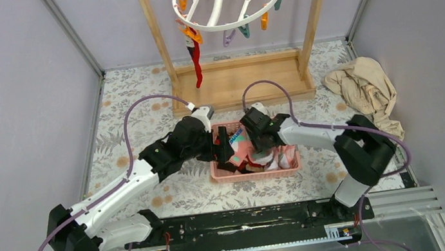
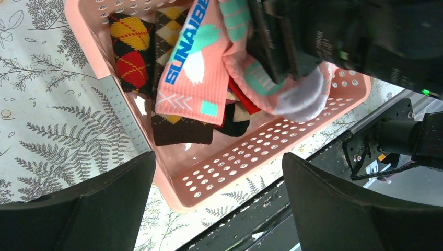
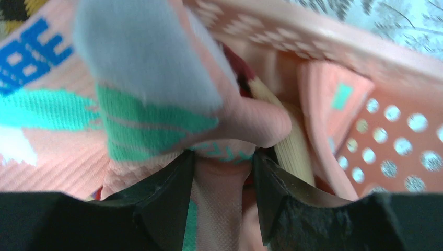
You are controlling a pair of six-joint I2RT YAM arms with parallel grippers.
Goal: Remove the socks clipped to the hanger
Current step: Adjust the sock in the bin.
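One red fabric sock [image 1: 197, 64] hangs clipped to the round white plastic hanger [image 1: 217, 6], the only one seen there; argyle-checked socks [image 2: 130, 52] lie in the pink perforated plastic basket [image 2: 245, 157] on the fern-printed tabletop [image 1: 142, 123]. The right gripper [image 3: 223, 172] is part open around a pink sock with teal patches [image 3: 156, 125]; the left gripper [image 2: 218, 162] hovers, jaws wide apart. Blue lettering on a neighbouring pink sock [image 2: 183, 78] reads "SUNAIBE", its end hidden

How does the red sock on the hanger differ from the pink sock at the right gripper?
The red sock hangs clipped to the hanger; the pink sock is down in the basket, between the right gripper's part-open fingers. The red sock has a white and dark patch near its top; the pink sock has teal patches and a grey patch. Both are socks.
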